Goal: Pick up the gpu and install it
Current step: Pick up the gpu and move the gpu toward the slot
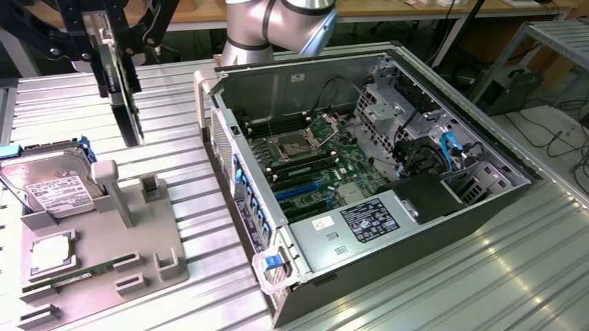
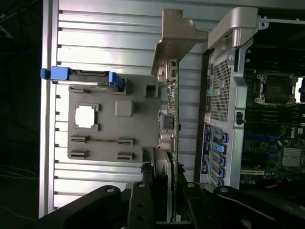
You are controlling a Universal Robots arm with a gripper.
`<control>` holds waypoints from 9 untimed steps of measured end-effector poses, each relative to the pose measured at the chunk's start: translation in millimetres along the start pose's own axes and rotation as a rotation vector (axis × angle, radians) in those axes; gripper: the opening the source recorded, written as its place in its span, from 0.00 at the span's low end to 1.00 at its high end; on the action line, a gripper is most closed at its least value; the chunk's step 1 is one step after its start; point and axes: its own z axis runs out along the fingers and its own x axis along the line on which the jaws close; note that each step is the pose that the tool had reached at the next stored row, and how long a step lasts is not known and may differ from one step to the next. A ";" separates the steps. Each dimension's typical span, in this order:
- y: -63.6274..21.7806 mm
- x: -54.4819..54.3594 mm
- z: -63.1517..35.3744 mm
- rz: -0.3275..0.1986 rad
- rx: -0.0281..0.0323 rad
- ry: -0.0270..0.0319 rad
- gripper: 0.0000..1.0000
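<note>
The pick-up half of the job looks done. In the upper left of the exterior view the pincer (image 1: 115, 45) is clenched on the gpu (image 1: 124, 103). The card hangs upright and edge-down from it, clear of the table (image 1: 460, 289) and of the grey parts holder (image 1: 138, 238) at the lower left. The wrist view looks along the card's thin edge (image 2: 172, 119) between the pincer's dark fingers (image 2: 143, 200), with the silver bracket (image 2: 178, 38) at the far end.

The hard drive (image 1: 51, 183) rests in the holder, which places the gpu above and just beside that fixture, not over the machine.

Installing is what remains. The open computer case (image 1: 478, 203) fills the centre and right of the exterior view, well apart from the card, and its motherboard (image 1: 313, 158) lies exposed. The blue expansion slots (image 1: 294, 194) towards the board's lower left appear empty, though shadow and glare make that hard to be sure of. Nothing of the card has entered the case or touches it, so by this reckoning the task stands roughly at its midpoint: grasped and raised, not seated.
</note>
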 end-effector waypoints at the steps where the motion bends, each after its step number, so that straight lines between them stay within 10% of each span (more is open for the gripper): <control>1: -0.1 -1.0 0.0 0.000 0.0000 0.0000 0.28; 9: -1.0 -18.4 0.4 0.000 0.0000 0.0000 0.28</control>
